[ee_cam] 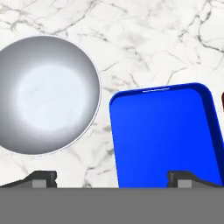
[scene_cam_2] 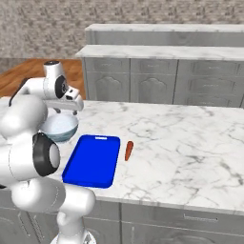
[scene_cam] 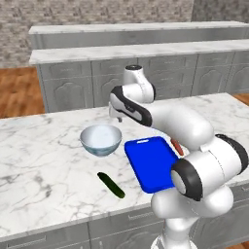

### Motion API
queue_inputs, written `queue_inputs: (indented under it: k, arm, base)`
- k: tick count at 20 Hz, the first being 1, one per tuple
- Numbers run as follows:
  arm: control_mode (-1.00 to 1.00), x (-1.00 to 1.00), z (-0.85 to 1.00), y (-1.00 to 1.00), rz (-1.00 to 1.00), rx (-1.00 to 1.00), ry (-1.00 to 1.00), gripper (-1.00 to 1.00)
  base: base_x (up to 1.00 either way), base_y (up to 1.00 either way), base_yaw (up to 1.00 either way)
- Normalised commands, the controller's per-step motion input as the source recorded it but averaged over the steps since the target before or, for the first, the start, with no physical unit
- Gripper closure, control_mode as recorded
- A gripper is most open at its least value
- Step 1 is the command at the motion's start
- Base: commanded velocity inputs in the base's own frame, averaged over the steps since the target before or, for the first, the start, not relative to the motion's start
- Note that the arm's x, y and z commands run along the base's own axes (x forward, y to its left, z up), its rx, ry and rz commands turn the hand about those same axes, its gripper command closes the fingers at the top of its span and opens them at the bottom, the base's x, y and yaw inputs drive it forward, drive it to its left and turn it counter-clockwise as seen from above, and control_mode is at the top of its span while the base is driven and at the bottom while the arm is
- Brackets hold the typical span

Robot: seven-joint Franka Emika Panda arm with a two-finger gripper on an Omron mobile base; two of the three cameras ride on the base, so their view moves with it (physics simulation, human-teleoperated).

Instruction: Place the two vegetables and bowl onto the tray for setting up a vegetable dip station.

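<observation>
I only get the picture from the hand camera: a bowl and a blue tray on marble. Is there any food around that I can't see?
Observer: Yes, a dark green cucumber lies on the counter in front of the bowl, off the tray.
Visitor: Anything else?
Observer: A carrot lies on the counter just beside the tray's far long edge.
Visitor: Is the hand holding something?
Observer: No, the hand hovers open above the bowl.

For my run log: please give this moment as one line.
gripper: open, holds nothing | tray: bare | bowl, cucumber, carrot: on counter
</observation>
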Motion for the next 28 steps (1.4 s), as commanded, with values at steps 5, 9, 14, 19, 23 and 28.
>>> queue_inputs:
  k: [5, 9, 14, 19, 23, 28]
  arm:
    - [-1.0, 0.49, -0.16, 0.0, 0.03, 0.03, 0.0, -1.0]
    - [-1.0, 0.38, -0.3, -0.03, 0.02, 0.03, 0.08, -1.0]
    - [-1.0, 0.28, -0.3, 0.0, 0.04, 0.04, 0.07, -1.0]
    - [-1.0, 0.26, -0.2, 0.04, 0.06, 0.01, 0.02, -1.0]
    - [-1.0, 0.23, -0.21, 0.09, 0.09, 0.0, 0.0, -1.0]
    - [-1.0, 0.06, -0.21, 0.11, 0.08, 0.0, 0.0, -1.0]
  base:
    - [0.0, 0.0, 0.0]
    - [0.0, 0.0, 0.0]
    - [0.0, 0.0, 0.0]
    - [0.0, 0.0, 0.0]
    - [0.0, 0.0, 0.0]
    - [0.0, 0.0, 0.0]
